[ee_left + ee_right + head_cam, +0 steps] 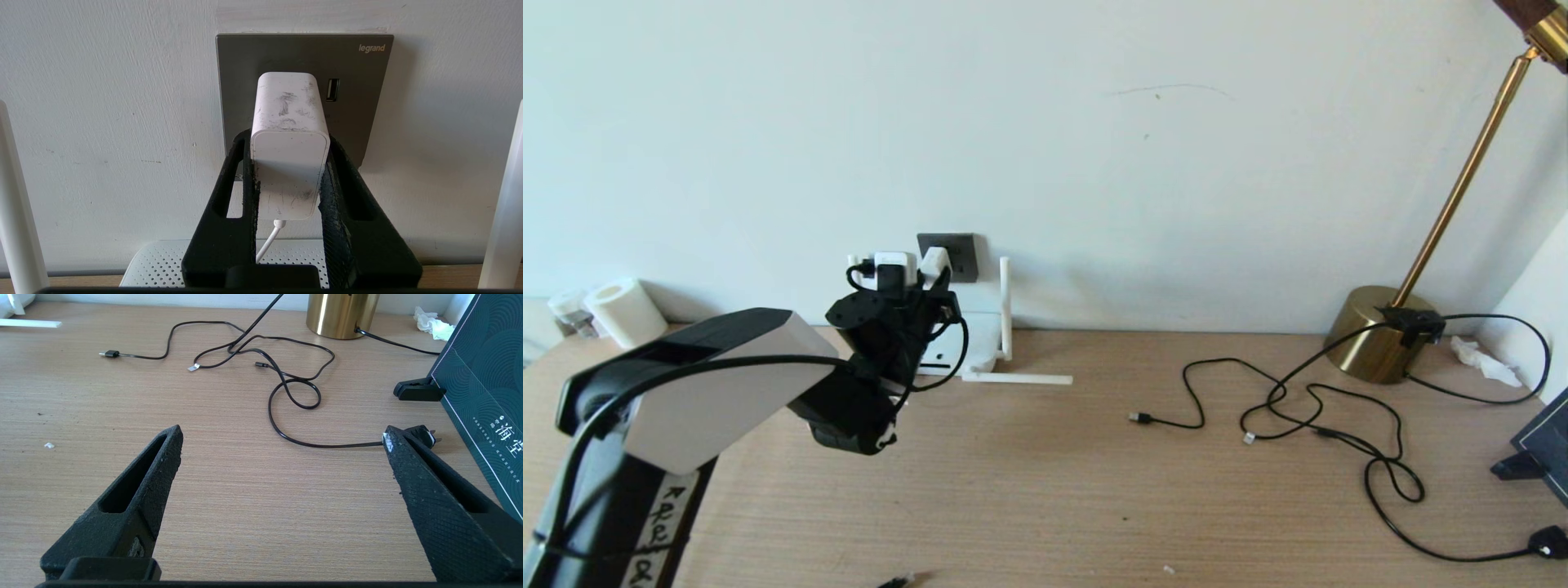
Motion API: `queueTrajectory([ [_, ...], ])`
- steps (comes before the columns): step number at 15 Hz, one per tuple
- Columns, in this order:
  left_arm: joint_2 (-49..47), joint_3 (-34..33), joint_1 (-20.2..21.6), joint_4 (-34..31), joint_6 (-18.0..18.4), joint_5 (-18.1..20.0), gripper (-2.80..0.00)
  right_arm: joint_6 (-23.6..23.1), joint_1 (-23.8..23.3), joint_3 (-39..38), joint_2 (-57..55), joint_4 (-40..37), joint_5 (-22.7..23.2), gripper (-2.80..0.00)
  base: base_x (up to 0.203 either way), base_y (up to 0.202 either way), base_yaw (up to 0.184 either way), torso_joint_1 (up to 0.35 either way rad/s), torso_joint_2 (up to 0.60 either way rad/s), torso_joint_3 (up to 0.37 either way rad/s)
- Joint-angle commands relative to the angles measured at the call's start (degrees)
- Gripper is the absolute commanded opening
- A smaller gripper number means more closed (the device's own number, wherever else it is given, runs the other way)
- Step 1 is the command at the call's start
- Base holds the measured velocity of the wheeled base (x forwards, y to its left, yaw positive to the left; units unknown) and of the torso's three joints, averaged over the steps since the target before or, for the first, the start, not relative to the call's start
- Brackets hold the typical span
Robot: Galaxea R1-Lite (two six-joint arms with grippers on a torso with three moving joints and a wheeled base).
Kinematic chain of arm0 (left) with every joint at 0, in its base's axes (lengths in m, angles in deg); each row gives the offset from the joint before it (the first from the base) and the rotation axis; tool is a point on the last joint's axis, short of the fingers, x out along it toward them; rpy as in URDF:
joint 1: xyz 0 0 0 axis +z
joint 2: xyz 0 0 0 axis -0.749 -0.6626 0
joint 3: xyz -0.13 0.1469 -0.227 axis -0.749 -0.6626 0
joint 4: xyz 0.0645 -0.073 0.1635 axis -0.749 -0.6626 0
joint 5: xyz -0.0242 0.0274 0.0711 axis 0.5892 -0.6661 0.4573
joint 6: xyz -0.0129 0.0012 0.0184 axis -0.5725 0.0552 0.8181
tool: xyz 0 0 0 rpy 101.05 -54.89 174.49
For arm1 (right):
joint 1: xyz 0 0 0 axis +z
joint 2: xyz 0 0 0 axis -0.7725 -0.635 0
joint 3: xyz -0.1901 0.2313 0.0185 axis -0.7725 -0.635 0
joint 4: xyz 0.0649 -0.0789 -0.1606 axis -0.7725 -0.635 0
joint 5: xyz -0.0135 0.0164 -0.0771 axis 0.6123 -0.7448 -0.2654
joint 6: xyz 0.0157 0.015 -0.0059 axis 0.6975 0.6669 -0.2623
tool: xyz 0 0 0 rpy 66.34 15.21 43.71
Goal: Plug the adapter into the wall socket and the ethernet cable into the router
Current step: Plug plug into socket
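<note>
While the head view half hides it behind the arm, the left wrist view shows the left gripper [288, 171] clamping the adapter [289, 143] against the wall socket [359, 81], with the router [155, 261] at lower frame. The right gripper [282, 449] gapes empty over the table [229, 490] near loose black cables [294, 392].

The right gripper [282, 435] hangs wide open over the wooden table [229, 490]. Thin black cables [294, 381] loop at upper centre, a brass lamp base [341, 314] at top, a dark box [486, 388] at right.
</note>
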Motion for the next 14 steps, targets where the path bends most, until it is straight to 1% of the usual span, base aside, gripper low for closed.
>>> queueTrajectory([
  [1,0.4,0.0,0.0,0.5,0.0,-0.1,-2.80,0.0,0.0,0.0,0.0,0.0,0.0,0.00,0.000,0.000,0.000,0.000,0.00,0.000],
  [14,0.9,0.0,0.0,0.5,0.0,-0.1,-2.80,0.0,0.0,0.0,0.0,0.0,0.0,0.00,0.000,0.000,0.000,0.000,0.00,0.000],
])
